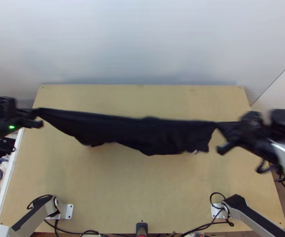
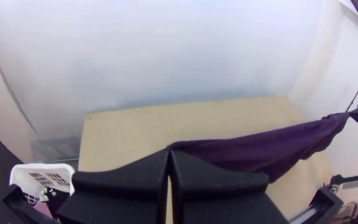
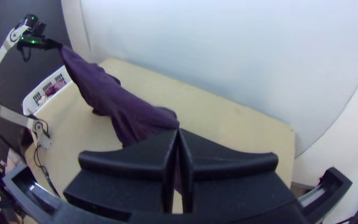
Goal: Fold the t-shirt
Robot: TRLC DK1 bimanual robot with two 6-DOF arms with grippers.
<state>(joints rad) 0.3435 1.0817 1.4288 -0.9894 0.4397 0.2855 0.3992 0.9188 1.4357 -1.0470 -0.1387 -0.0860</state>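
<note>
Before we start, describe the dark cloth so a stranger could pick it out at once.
Find the light wooden table. Across it, the dark cloth is stretched between the left gripper and the right gripper, its near edge uneven. Unlike the clothes in the white basket beside the table, it is drawn out long and narrow.

No text, label, brand, number or sign can be read in any of the three views. In the top view, a small pale patch (image 1: 195,151) near the lower edge of the dark t-shirt (image 1: 154,134) is too blurred to tell whether it is print. Pale marks (image 2: 52,192) on cloth in the white basket (image 2: 42,166) are likewise too small to make out.
</note>
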